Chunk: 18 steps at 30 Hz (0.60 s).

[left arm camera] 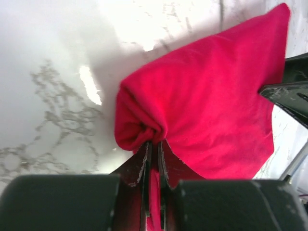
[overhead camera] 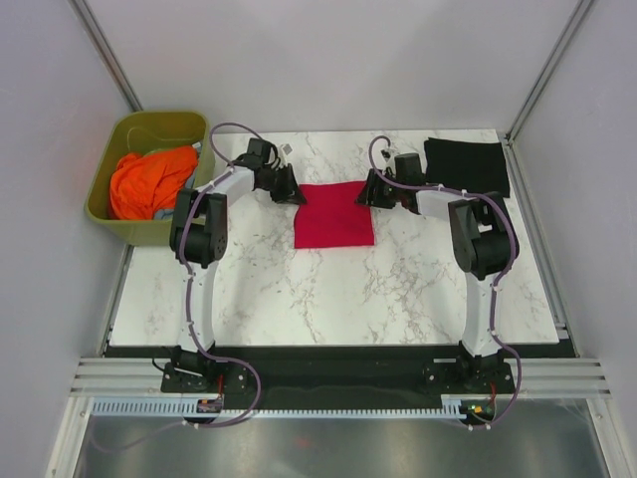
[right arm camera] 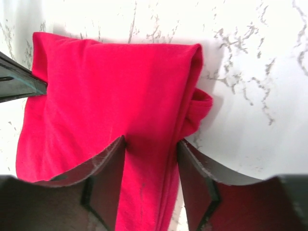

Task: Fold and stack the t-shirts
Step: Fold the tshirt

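Two t-shirts in all: one crimson red t-shirt and one black t-shirt. One olive-green tub, holding one heap of orange cloth; no telling whether a single piece or several. One marble table under everything. Two arms, namely one left arm and one right arm. One gripper per arm, so two: left gripper and right gripper. Two fingers per gripper, four altogether. No second tub, no third t-shirt anywhere in view.
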Tool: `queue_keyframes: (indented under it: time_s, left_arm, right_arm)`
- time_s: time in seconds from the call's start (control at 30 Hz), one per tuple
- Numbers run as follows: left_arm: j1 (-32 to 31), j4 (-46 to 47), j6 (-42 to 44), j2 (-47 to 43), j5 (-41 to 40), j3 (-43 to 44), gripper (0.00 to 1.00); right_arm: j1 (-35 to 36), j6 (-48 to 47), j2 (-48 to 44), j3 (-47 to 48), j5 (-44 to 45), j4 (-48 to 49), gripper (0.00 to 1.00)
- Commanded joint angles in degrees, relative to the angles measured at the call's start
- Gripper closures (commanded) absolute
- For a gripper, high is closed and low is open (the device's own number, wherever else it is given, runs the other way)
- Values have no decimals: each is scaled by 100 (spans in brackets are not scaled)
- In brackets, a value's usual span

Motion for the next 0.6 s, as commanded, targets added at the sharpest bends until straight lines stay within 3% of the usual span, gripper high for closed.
queue_keyframes:
  time_s: [0.0, 0.03, 0.13, 0.23, 0.27, 0.3, 0.57]
  left_arm:
    - [181, 162, -253, 218, 453, 93, 91]
    - [198, 179, -305, 218, 453, 40, 89]
    - [260, 267, -446, 192, 453, -66, 68]
    - [277, 259, -490, 131, 532, -48, 59]
    - [304, 250, -490, 87, 558, -40, 48]
    - [313, 241, -499, -44, 585, -57, 44]
    - [348, 39, -587, -871, 243, -66, 35]
  right_arm:
    - [-151, -185, 268, -262, 196, -160, 46]
    - [-178, -176, 259, -297, 196, -142, 47]
    - [-195, -150, 224, -324, 160, -133, 51]
    - [-195, -97, 154, -350, 73, -107, 55]
    - [-204, -88, 145, -350, 64, -98, 57]
    - [-204, -79, 128, -350, 55, -98, 58]
    - [-204, -79, 84, -315, -59, -107, 59]
